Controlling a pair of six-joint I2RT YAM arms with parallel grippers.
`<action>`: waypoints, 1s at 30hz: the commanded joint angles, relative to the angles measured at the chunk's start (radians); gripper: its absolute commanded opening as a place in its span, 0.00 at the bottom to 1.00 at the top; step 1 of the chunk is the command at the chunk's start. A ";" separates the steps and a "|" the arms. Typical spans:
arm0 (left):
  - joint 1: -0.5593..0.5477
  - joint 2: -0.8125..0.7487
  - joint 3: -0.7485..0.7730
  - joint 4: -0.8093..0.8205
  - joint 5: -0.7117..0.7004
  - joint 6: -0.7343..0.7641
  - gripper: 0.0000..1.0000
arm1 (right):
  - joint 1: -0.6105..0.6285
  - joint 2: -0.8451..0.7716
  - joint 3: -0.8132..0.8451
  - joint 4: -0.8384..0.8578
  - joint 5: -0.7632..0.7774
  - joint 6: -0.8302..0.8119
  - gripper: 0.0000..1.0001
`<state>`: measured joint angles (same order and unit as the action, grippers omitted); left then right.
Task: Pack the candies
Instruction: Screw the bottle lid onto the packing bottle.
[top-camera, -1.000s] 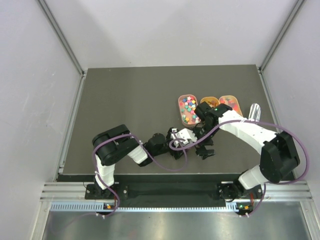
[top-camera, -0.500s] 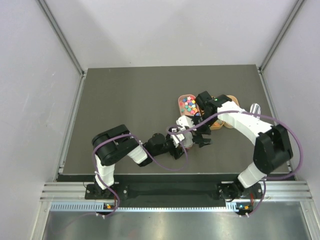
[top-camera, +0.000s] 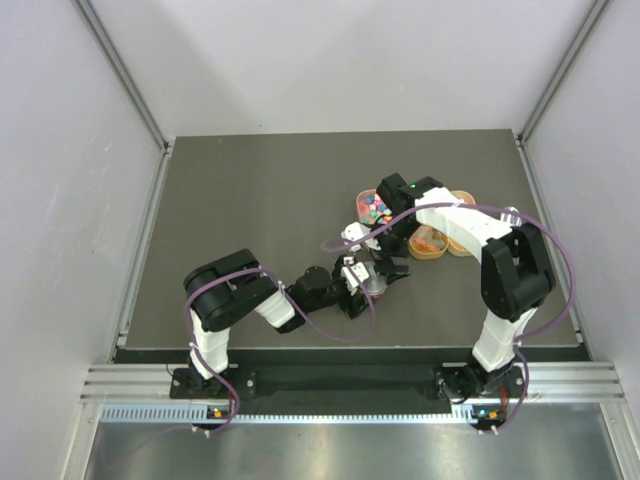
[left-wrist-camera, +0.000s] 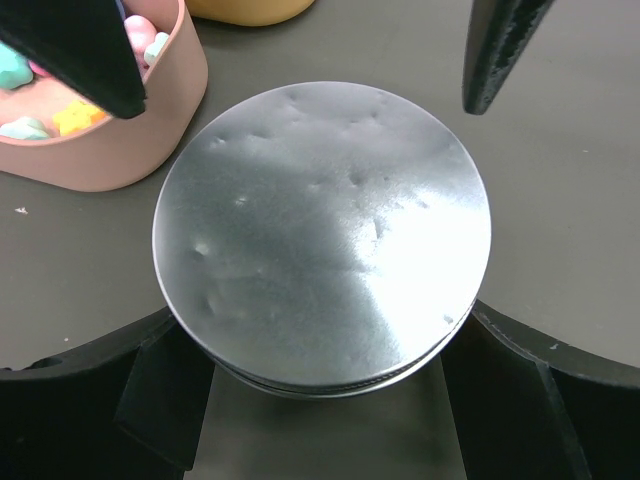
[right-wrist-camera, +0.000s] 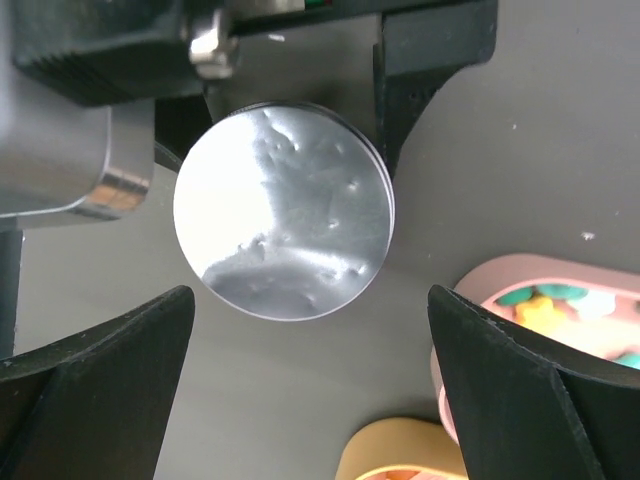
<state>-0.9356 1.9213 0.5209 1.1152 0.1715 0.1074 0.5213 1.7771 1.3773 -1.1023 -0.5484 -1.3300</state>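
Multicoloured star-shaped candies (top-camera: 375, 207) fill a pink oval tray; they also show in the left wrist view (left-wrist-camera: 40, 85) and the right wrist view (right-wrist-camera: 560, 300). Orange and red-orange candies lie in two trays beside it (top-camera: 432, 240), partly hidden by my right arm. A small round jar with a silver lid (left-wrist-camera: 322, 235) stands on the table. My left gripper (left-wrist-camera: 320, 335) is shut on the jar's sides. My right gripper (right-wrist-camera: 310, 292) is open and empty, hovering above the lid (right-wrist-camera: 283, 210), with its fingertips (left-wrist-camera: 495, 55) either side of it.
The pink tray's wall (left-wrist-camera: 110, 150) stands just behind and left of the jar, and a yellow-orange tray (right-wrist-camera: 400, 450) is close by. The dark table (top-camera: 260, 190) is walled by grey panels. My right arm arches over the trays.
My right arm has swung from the near right towards the back left, and its open gripper now hangs over the jar. The left arm and the jar have not moved.
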 joint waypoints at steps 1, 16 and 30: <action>0.012 0.030 -0.033 -0.184 -0.033 0.055 0.74 | -0.001 0.036 0.065 -0.080 -0.067 -0.070 1.00; 0.012 0.022 -0.038 -0.181 -0.050 0.058 0.75 | 0.043 -0.033 -0.041 -0.103 -0.050 -0.112 1.00; 0.012 0.019 -0.041 -0.173 -0.035 0.051 0.73 | 0.045 -0.195 -0.259 -0.047 -0.013 0.012 1.00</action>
<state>-0.9443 1.9198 0.5137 1.1290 0.2016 0.1581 0.5400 1.6314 1.1824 -1.0405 -0.5644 -1.3602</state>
